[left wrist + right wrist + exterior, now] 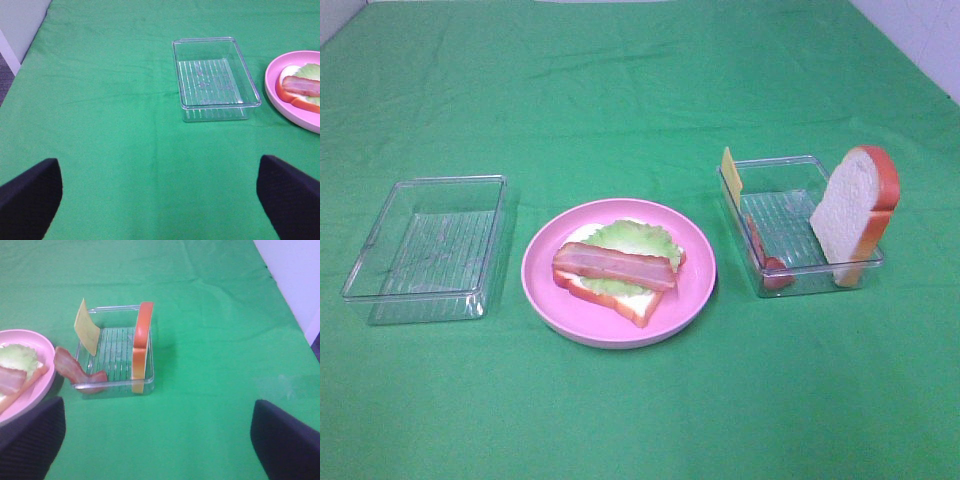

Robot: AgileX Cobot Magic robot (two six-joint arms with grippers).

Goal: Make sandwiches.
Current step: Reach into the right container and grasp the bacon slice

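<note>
Both pincers hang released, jaws spread wide and gripping nothing. We see the left gripper [160,200] and the right gripper [159,440] over green cloth [115,130], two grippers in all.

Ahead of the left one, well apart, we find one clear plastic tray [220,113]. Ahead of the right one, also well apart, we find the second clear tray [117,386], which makes two trays. In it we count:
- one standing bread slice [144,325], propped on edge against the wall farthest from the plate
- one yellow cheese square [86,327], leaning upright at the far corner on the plate's side
- one loose bacon strip [75,371], draped over the near corner on that same side

Between the trays sits one round pink plate [701,272], touching neither. On it lies the half-built sandwich [618,275]: one bottom bread slice [625,303], one lettuce leaf [640,238] over it, and a bacon layer [615,266] on top. We cannot tell whether that layer is one strip or two. That gives two bread slices in all.

The sandwich lies toward the middle, on the inner side of each pincer and well apart from both.
</note>
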